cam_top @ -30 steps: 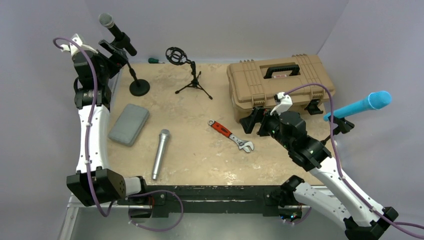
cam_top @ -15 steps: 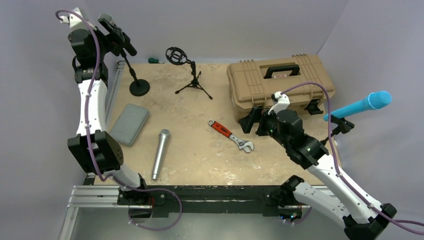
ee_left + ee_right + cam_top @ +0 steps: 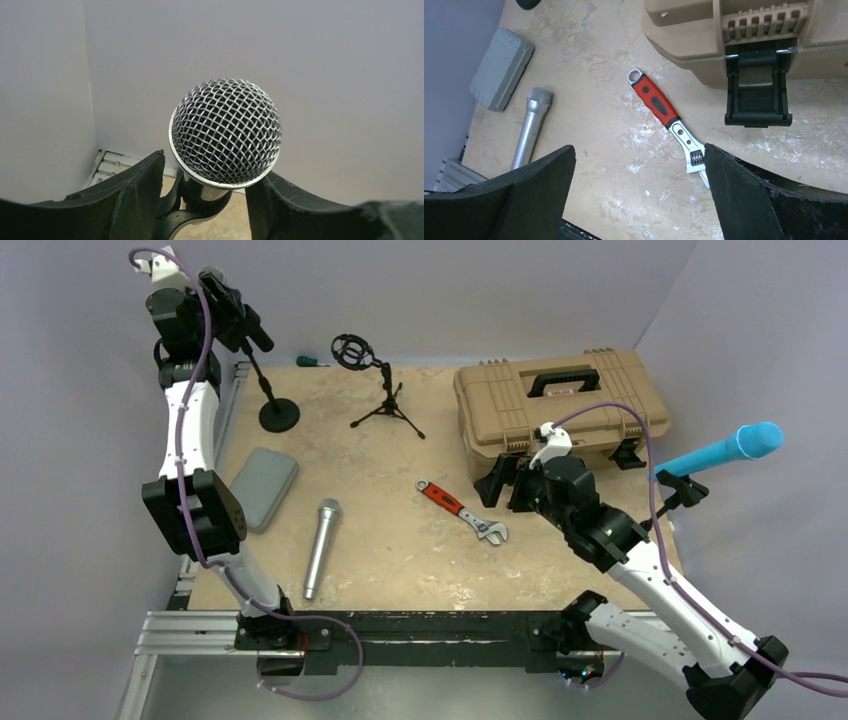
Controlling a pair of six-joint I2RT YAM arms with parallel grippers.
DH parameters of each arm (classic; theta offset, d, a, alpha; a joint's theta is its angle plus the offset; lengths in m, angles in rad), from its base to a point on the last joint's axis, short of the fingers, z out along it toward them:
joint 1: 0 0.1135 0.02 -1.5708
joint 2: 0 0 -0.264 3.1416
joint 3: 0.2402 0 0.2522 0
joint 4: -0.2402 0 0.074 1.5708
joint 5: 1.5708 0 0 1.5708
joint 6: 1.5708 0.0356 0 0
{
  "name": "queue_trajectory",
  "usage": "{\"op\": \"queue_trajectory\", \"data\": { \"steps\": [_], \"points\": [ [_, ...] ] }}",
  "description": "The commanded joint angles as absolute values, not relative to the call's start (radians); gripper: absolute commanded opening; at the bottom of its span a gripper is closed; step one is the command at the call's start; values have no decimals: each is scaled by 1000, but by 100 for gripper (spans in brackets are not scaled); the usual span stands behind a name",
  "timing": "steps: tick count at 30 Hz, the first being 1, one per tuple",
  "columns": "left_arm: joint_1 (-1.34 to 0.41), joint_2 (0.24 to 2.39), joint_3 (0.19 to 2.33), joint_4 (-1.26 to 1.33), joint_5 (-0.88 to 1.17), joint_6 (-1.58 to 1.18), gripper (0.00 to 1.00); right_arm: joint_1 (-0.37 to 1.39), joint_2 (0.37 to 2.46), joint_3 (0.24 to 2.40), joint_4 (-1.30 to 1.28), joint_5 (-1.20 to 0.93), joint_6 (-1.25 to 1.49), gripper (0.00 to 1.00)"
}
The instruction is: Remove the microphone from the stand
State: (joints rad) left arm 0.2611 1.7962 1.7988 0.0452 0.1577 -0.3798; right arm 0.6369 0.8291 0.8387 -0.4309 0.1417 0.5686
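Since it rose, left tool brackets the microphone.

My left arm has swung up and back. Its elbow, low by the near edge of the worktop a second ago, now stands high along the left side. My left gripper has climbed from beside the stand to the microphone, whose mesh head it now partly hides from above. Its fingers have drawn closer together, flanking the microphone's neck; I cannot tell whether they touch it. My right gripper has barely moved.
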Motion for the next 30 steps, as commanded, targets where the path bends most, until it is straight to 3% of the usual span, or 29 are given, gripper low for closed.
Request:
{"op": "queue_trajectory", "data": {
  "steps": [1,14,30],
  "points": [
    [262,1806,1841,104,190,-351,52,641,834,882,-426,157,572,99],
    [253,1677,1816,54,283,-353,0,641,861,895,-409,140,548,99],
    [28,1354,1598,-101,162,-361,0,642,841,872,-380,105,528,99]
  ]
}}
